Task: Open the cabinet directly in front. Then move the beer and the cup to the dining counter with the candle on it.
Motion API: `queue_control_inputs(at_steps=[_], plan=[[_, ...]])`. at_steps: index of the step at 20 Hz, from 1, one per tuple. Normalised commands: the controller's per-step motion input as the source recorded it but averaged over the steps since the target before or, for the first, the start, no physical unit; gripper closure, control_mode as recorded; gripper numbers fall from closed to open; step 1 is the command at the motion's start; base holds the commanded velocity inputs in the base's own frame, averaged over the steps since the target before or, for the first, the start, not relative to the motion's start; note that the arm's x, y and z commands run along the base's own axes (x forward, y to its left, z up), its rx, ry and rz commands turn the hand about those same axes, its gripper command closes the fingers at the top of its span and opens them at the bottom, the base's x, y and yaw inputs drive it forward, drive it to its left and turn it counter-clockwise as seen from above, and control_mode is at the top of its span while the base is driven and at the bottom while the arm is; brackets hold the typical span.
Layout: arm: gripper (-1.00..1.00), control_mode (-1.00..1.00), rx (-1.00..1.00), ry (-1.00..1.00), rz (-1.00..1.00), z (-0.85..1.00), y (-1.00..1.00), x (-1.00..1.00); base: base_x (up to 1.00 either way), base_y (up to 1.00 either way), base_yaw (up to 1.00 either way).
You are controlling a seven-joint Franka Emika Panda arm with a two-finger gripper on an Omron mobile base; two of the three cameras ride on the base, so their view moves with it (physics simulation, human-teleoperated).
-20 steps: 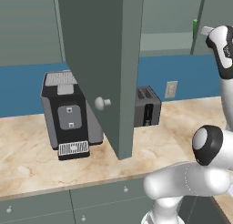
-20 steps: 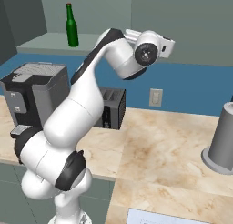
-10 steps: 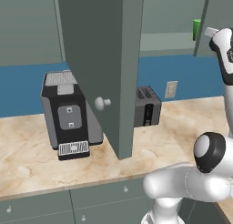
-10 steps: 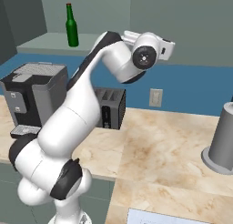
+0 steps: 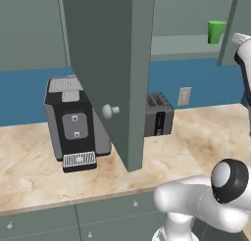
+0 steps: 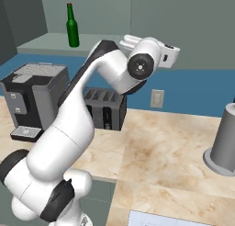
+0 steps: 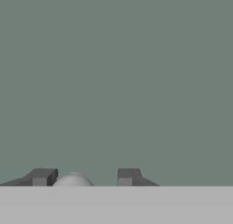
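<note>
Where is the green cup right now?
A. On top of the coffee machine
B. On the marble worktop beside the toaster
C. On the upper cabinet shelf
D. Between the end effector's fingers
C: the left base view shows the cup standing on the cabinet shelf, well above the toaster.

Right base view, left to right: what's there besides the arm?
Coffee machine → beer on the cabinet shelf above it → toaster → wall outlet → grey canister at the right edge.
</note>
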Motion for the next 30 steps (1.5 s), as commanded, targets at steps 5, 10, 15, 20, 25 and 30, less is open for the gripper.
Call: queue_control_inputs(at_steps=[5, 10, 15, 20, 25, 30], plan=[[1.00, -1.00, 0.04, 0.01, -0.12, 0.02, -0.97, -0.97, 0.00, 0.00, 0.00], [1.00, -1.00, 0.07, 0.04, -0.15, 0.01, -1.00, -0.99, 0.00, 0.00, 0.00], [-1.00, -1.00, 0.04, 0.02, -0.10, 0.00, -0.58, -0.48, 0.00, 0.00, 0.00], [-1.00, -1.00, 0.00, 0.00, 0.00, 0.00, 0.00, -0.27, 0.00, 0.00, 0.00], [-1.00, -1.00, 0.02, -0.06, 0.00, 0.20, -0.14, -0.93, 0.00, 0.00, 0.00], [-1.00, -1.00, -0.05, -0.04, 0.00, 0.21, -0.02, -0.88, 0.00, 0.00, 0.00]])
